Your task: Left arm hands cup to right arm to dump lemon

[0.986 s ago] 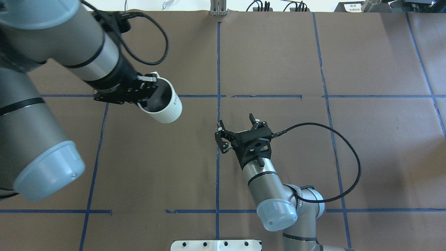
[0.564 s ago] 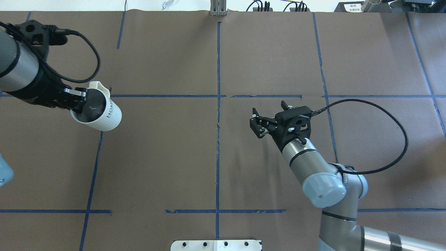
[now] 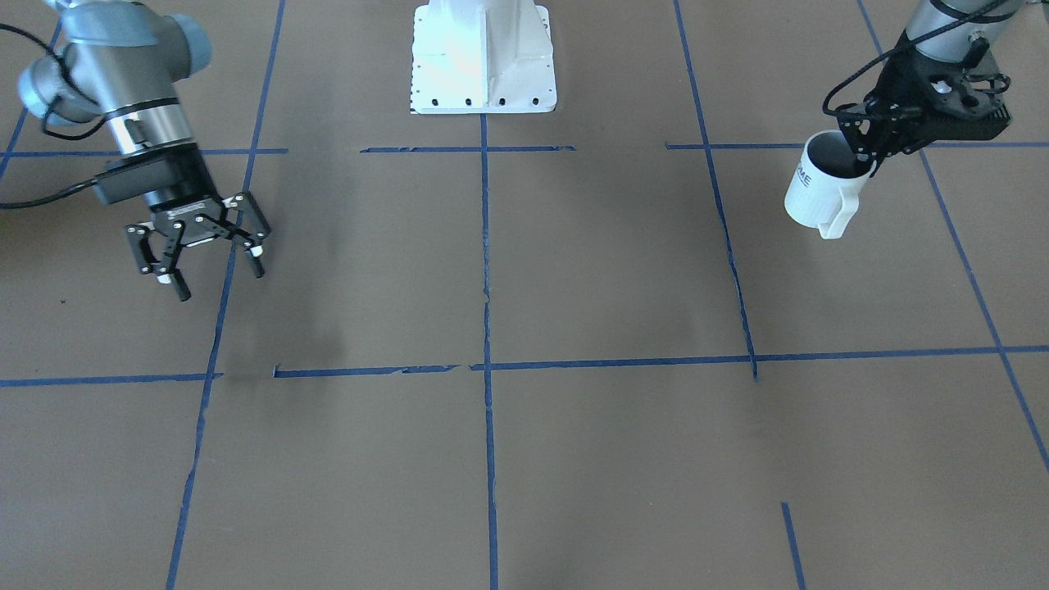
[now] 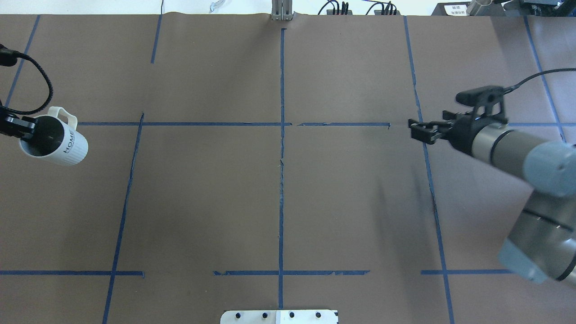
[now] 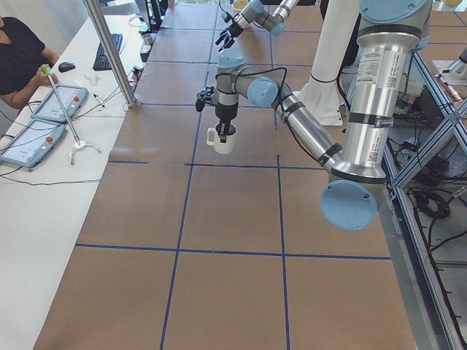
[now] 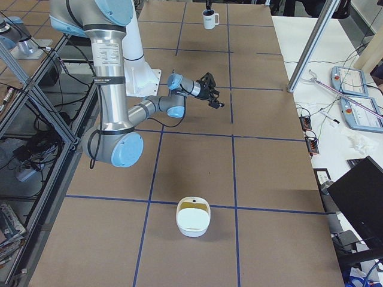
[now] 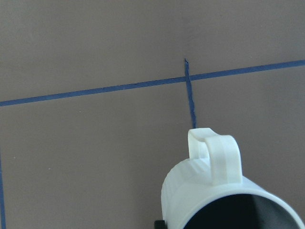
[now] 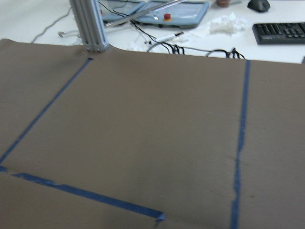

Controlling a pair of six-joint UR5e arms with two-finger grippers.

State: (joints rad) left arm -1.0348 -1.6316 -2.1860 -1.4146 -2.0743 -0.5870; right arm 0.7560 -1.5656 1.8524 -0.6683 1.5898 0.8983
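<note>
The white ribbed cup (image 4: 58,145) with "HOME" on its side hangs at the table's far left, its handle (image 7: 214,157) pointing away from the robot's base. My left gripper (image 3: 862,154) is shut on its rim, one finger inside the mouth. The cup (image 3: 819,187) tilts slightly and its inside looks dark; the lemon is hidden. My right gripper (image 3: 217,279) stands open and empty over the table's right part, a long way from the cup. From overhead, the right gripper (image 4: 415,130) points towards the middle. The right wrist view holds table, tape and the bench things beyond the edge.
Brown table (image 4: 279,202) gridded with blue tape. The white robot base plate (image 3: 483,57) is at the near edge. A white bowl (image 6: 192,218) with a yellowish inside sits at the right end. A seated person (image 5: 18,58) and tablets (image 5: 33,142) are beyond the far edge.
Both arms have drawn apart. The left gripper carried the cup from near the middle out to the far left, and the right gripper swung from the middle to the right, staying open.
</note>
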